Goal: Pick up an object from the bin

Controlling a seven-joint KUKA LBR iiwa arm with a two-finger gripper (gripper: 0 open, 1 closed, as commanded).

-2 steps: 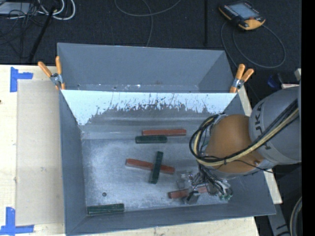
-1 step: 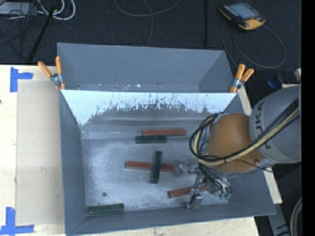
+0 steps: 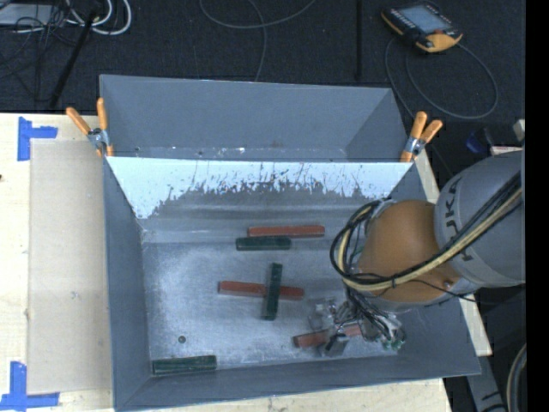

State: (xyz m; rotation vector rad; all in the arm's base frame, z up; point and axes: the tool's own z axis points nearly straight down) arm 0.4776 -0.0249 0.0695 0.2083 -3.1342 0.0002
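Gripper (image 3: 345, 326) sits low on the bin floor at about 4 o'clock, under the arm's orange cover (image 3: 403, 251). A short red-brown bar (image 3: 309, 341), flat and straight-edged, lies at its tip, pointing toward 9 o'clock. I cannot tell how the hand is set, or whether it has the bar.

Sweeping the grey metal bin (image 3: 249, 118) from the left:
- dark green bar (image 3: 184, 365), flat at 7 o'clock
- long red-brown bar (image 3: 240, 288) at centre, crossed by a green bar (image 3: 271, 303)
- toward 12 o'clock, a second green bar (image 3: 263, 244) just beside a far red-brown bar (image 3: 286, 230)

The floor metal is speckled and scuffed. Beyond the bin at 12 o'clock there is dark ground (image 3: 300, 41) and an orange-and-black handset (image 3: 420, 24).
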